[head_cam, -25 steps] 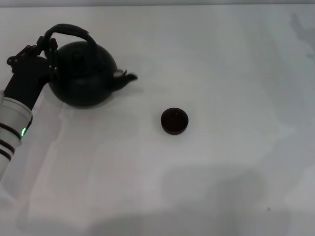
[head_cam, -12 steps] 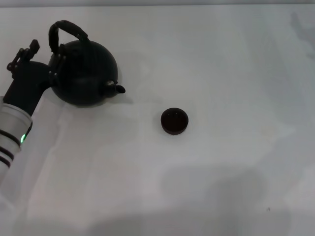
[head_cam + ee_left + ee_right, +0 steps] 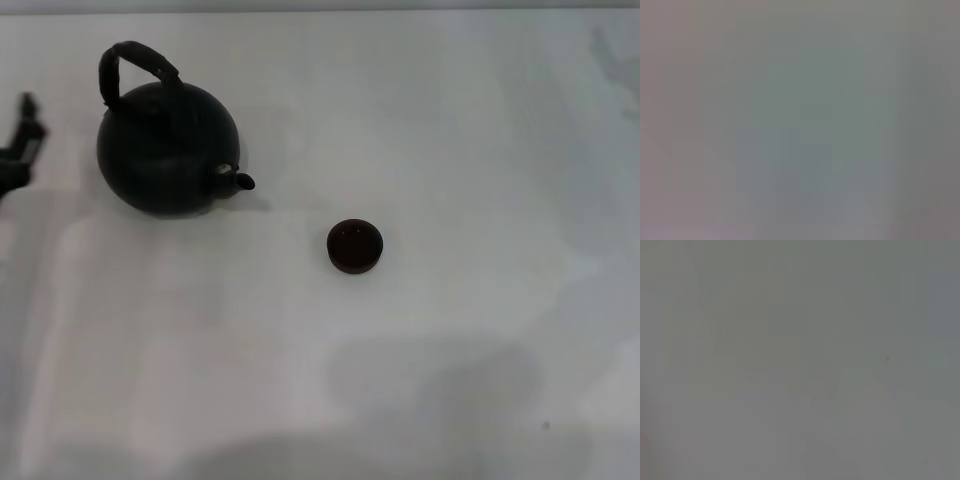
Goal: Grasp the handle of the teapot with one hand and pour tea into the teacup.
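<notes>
The round matte black teapot (image 3: 168, 150) stands upright on the white table at the far left, its short spout (image 3: 240, 182) pointing right toward the cup. Its arched black handle (image 3: 128, 62) rises over the top, free of any grip. The small dark teacup (image 3: 355, 246) sits alone near the middle of the table, well apart from the pot. My left gripper (image 3: 20, 145) shows only as a black tip at the left edge, away from the pot and empty. My right gripper is out of view. Both wrist views show only plain grey surface.
The white table (image 3: 450, 150) stretches to the right and toward the front. Soft shadows lie along its front edge.
My left gripper has let go of the teapot and drawn back to the left edge. The teapot, tilted a second ago, stands upright and still. The cup has not moved.
</notes>
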`<state>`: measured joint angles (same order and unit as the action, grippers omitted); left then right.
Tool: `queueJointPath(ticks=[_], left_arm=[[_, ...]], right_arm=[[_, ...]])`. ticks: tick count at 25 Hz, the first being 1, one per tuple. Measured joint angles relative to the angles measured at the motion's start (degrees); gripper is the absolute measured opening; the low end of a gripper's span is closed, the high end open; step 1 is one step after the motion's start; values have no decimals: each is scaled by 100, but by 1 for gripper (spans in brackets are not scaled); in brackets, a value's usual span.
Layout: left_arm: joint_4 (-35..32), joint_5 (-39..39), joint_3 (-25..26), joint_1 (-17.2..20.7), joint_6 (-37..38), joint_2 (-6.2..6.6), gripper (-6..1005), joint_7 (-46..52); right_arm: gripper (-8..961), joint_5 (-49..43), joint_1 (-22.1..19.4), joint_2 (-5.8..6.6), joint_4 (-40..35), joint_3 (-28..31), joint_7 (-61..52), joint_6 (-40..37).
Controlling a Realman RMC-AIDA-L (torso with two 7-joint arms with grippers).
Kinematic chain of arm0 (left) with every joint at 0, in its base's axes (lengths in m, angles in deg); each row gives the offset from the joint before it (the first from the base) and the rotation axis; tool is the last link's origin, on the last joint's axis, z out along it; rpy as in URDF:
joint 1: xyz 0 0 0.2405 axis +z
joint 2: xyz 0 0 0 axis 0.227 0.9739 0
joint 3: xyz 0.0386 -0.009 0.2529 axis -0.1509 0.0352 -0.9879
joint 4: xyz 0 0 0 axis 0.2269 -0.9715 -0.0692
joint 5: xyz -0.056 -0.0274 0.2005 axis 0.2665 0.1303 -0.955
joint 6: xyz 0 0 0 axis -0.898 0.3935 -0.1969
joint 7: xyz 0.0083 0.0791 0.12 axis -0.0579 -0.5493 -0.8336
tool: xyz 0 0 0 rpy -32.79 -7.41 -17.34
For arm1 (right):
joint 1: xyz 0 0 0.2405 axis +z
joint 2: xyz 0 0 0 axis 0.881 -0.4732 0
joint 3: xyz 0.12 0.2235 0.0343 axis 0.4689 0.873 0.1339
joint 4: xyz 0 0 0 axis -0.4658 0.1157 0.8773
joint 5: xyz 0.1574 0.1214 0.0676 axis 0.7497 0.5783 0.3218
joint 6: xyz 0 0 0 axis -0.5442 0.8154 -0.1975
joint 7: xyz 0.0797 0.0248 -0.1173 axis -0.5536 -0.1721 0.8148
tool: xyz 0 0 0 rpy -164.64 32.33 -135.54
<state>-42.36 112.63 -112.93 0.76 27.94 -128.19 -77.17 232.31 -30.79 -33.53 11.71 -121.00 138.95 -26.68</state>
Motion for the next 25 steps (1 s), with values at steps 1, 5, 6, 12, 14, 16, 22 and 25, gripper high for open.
queueJointPath(ticks=[1, 5, 6, 12, 14, 16, 22, 25], left_arm=[[73, 247, 1, 23, 9, 6, 834, 138], [345, 671, 4, -1, 18, 9, 828, 530], [405, 743, 4, -20, 18, 11, 826, 586], [523, 995, 115, -153, 21, 20, 820, 646], [536, 1016, 157, -208, 21, 23, 820, 646], [592, 1037, 251, -298, 21, 29, 819, 646], [692, 1041, 398, -461, 23, 28, 817, 646], [768, 1046, 460, -538, 23, 31, 817, 646]], right_arm=[[841, -2, -9, 0, 1, -7, 1, 3], [841, -10, -34, -4, 26, -29, 2, 60], [841, -13, -36, -6, 42, -31, 3, 100], [841, -37, -61, -8, 99, -60, 31, 218], [841, -45, -69, -9, 155, -67, 156, 218], [841, -47, -73, -9, 241, -56, 412, 217], [840, -15, -108, -15, 305, -20, 603, 226], [840, -10, -109, -18, 306, -18, 585, 231]])
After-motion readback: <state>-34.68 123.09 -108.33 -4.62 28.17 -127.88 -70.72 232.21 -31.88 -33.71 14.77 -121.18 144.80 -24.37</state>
